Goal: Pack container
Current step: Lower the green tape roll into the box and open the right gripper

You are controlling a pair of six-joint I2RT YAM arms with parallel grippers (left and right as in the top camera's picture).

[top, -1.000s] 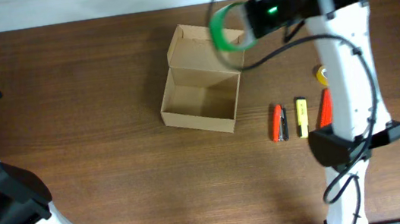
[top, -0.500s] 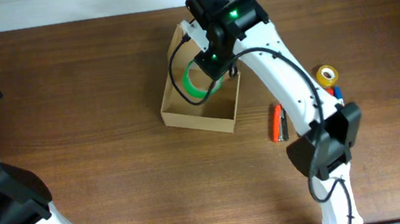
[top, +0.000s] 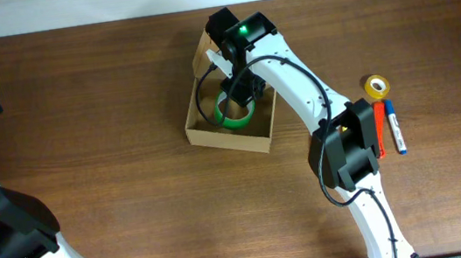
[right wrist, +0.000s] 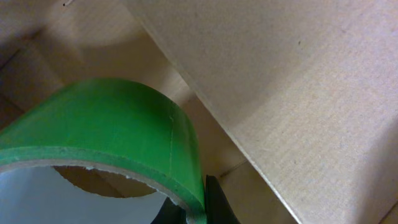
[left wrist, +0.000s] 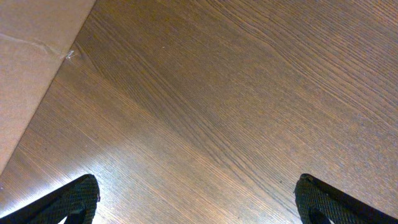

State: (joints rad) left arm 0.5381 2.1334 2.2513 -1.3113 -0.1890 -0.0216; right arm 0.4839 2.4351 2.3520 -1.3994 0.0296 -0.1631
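One green roll [top: 232, 119], apparently inside container [top: 225, 141]

The right arm [top: 290, 73] stretches out, elbow bent, right claw [top: 240, 100] pointing down and clamped on tape [top: 231, 120] beneath it; the left claw [left wrist: 199, 202] gapes wide.

Overhead, the light is bright and even, and the table [top: 76, 95] is sharp with soft, faint shadows. The left wrist view shows crisp wood grain and a pale glare patch low on the left. The right wrist view is dimmer and warm. The tape [right wrist: 112, 118] is slightly soft up close, and the box [right wrist: 298, 93] is shadowed at top left.
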